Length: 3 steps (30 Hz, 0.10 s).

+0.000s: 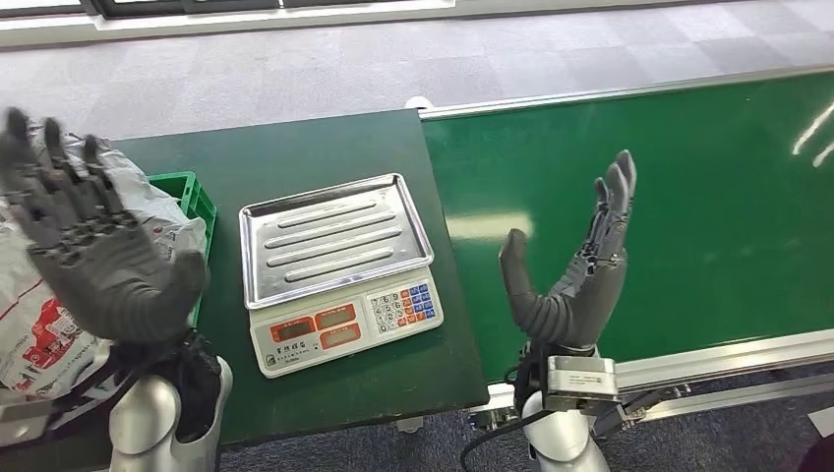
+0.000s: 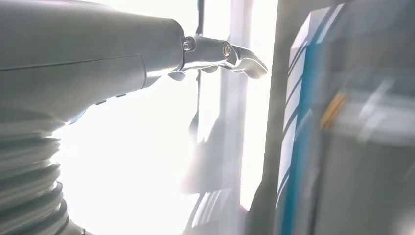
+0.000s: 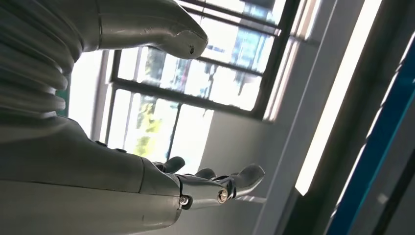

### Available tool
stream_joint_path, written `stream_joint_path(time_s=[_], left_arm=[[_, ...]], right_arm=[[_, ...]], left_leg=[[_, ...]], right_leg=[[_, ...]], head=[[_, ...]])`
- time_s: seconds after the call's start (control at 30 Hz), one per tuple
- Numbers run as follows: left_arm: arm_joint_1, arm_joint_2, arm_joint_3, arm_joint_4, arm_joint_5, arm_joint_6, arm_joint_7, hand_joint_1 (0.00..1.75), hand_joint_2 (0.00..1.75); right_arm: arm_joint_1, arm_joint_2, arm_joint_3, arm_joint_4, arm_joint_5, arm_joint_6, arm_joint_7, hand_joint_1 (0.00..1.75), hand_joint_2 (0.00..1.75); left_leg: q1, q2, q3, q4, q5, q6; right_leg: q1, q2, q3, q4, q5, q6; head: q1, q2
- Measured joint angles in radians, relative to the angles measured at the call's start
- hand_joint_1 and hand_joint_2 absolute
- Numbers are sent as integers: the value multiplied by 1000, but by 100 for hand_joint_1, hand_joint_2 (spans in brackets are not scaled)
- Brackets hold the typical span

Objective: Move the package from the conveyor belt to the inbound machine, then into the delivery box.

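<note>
White package (image 1: 44,315) lies crumpled, axis unclear.

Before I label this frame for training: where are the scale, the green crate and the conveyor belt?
scale (image 1: 337,239): head view, middle of its steel weighing tray.
green crate (image 1: 193,200): head view, visible rim corner beside the bagged packages.
conveyor belt (image 1: 688,216): head view, bare green surface to the right of the table.

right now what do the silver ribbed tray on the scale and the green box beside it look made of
Silver ribbed scale tray: probably stainless steel with a brushed, shiny finish, given its pale reflections and pressed ridges. Green slotted box: likely moulded plastic, matte, judging by its slotted rim.
</note>
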Motion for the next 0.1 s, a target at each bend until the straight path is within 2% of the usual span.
stream_joint_path(time_s=[0.03, 0.1], left_arm=[[3, -6, 0, 50, 15, -50, 7, 0, 175], [5, -15, 2, 112, 37, -78, 9, 0, 175]], right_arm=[[18, 2, -21, -9, -26, 5, -3, 0, 175], [42, 5, -46, -22, -57, 20, -9, 0, 175]], left_leg=[[0, 1, 0, 0, 0, 0], [-1, 1, 0, 0, 0, 0]], right_leg=[[0, 0, 0, 0, 0, 0], [-1, 1, 0, 0, 0, 0]], head=[[0, 0], [0, 0]])
